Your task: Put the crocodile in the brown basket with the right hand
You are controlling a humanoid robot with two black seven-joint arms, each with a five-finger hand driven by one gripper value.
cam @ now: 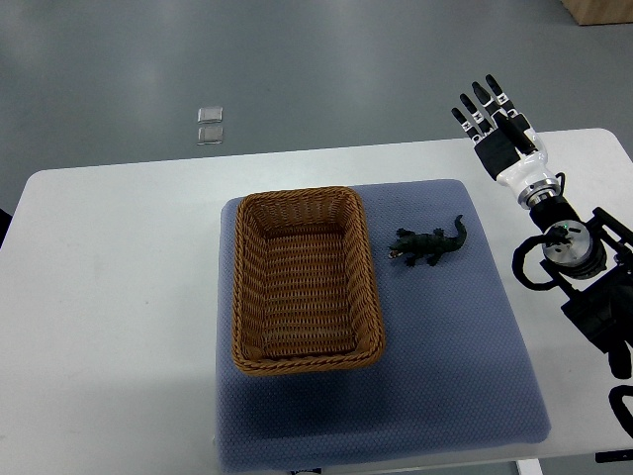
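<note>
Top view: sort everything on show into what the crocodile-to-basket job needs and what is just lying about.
Needed for the job:
- crocodile, on the blue mat beside the basket
- brown basket, with nothing in it
- right hand, fingers spread, holding nothing, away from the crocodile

Just lying about:
- blue mat under both
- white table
- two small clear squares on the floor beyond the table

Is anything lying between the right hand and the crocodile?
No. In the top view, only bare blue mat and white table separate the open right hand from the crocodile, which lies beside the brown basket.
</note>
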